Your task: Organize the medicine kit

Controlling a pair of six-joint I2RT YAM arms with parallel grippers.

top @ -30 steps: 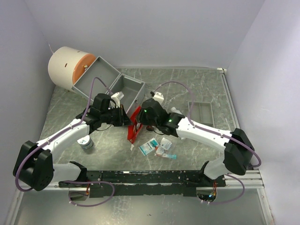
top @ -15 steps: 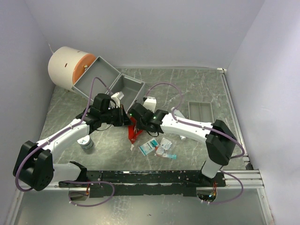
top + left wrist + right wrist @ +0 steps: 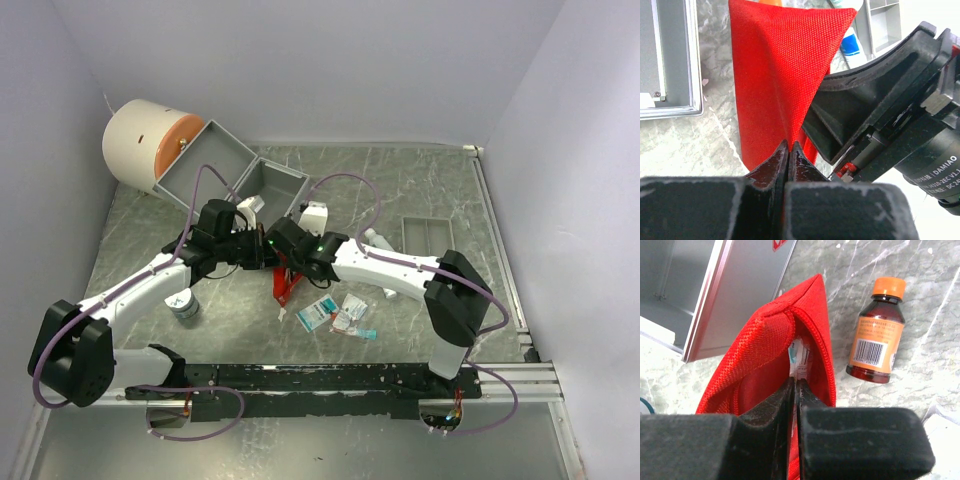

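Mid-desk (image 3: 430, 180), just in front of the open grey box (image 3: 282, 172), both arms work the red pouch (image 3: 285, 282). The left claw (image 3: 789, 150) is clenched on a fold of its fabric, and the right claw (image 3: 794, 385) is closing inside its mouth, where a white packet (image 3: 798, 359) peeks out. The step looks like taking the packet out of the pouch, and next the claws must draw apart gently. A second ago the right claw hung higher over the pouch; it has since come down.

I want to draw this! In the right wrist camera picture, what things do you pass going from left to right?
grey box → red pouch → brown bottle with an orange cap
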